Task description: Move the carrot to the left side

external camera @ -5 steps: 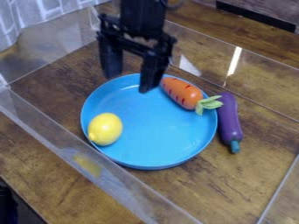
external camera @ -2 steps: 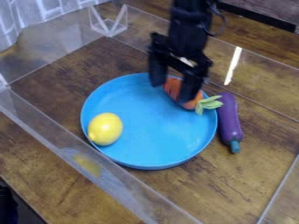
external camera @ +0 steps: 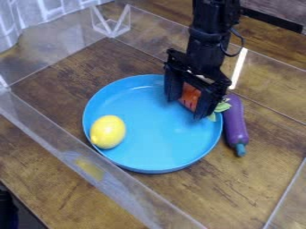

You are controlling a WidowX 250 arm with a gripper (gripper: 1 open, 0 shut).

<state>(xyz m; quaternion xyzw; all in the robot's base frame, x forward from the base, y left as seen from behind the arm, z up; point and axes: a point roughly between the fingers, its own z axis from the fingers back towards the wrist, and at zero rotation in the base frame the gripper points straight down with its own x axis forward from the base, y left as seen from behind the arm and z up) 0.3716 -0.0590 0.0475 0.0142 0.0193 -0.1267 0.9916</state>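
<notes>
The orange carrot (external camera: 192,97) lies at the right rim of the blue plate (external camera: 149,134), its green stem end (external camera: 216,108) pointing right. My black gripper (external camera: 196,92) hangs straight down over it, open, with one finger on each side of the carrot. The fingers hide most of the carrot, and I cannot tell whether they touch it.
A yellow lemon (external camera: 107,131) sits on the plate's left side. A purple eggplant (external camera: 235,123) lies on the wooden table just right of the plate. Clear plastic walls (external camera: 72,143) run along the left and front, and a clear stand (external camera: 111,18) is at the back left.
The gripper has moved right and down, from above the plate's back-left rim to straddling the carrot. The carrot has shifted slightly; lemon and eggplant have stayed put.
</notes>
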